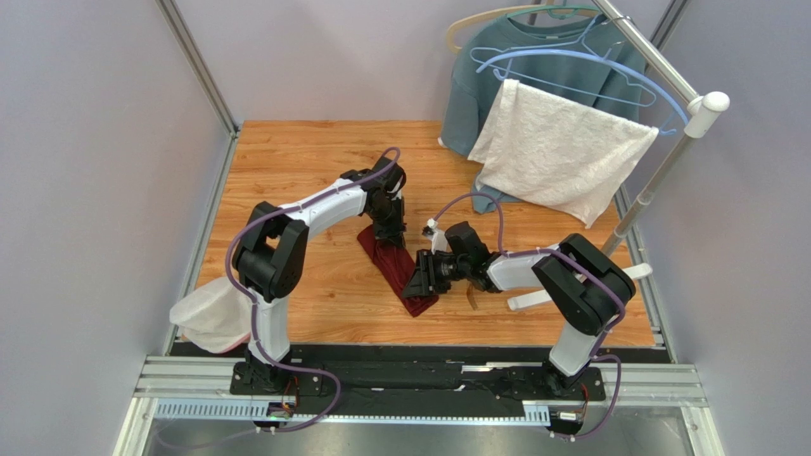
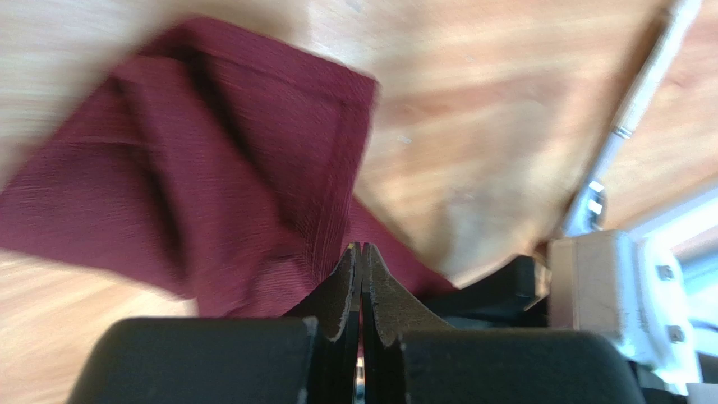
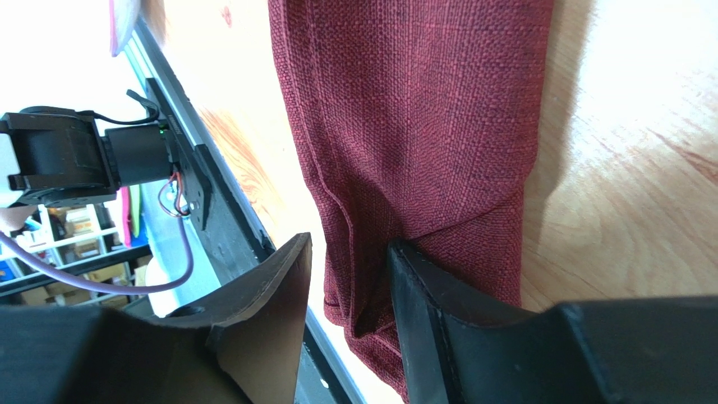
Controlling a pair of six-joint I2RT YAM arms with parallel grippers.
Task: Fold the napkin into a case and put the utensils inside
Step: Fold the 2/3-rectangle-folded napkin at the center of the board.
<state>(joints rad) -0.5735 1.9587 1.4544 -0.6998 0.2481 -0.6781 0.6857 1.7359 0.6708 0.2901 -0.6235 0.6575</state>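
Napkin (image 1: 395, 268) sits folded into a narrow strip mid-surface (image 1: 305, 161), can't tell what's inside. Left end effector (image 2: 361, 249) is pressed together at its far end. Right end effector (image 3: 350, 246) is apart, straddling the near end. Towel (image 1: 562, 152) hangs behind.

napkin (image 1: 392, 268) on table (image 1: 305, 161) ctr, towel (image 1: 557, 152) behind-R

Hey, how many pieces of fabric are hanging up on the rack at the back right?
2. The white towel hangs in front. The grey-blue sweatshirt hangs behind it and is partly covered by it. Anything further back would be hidden by these two.
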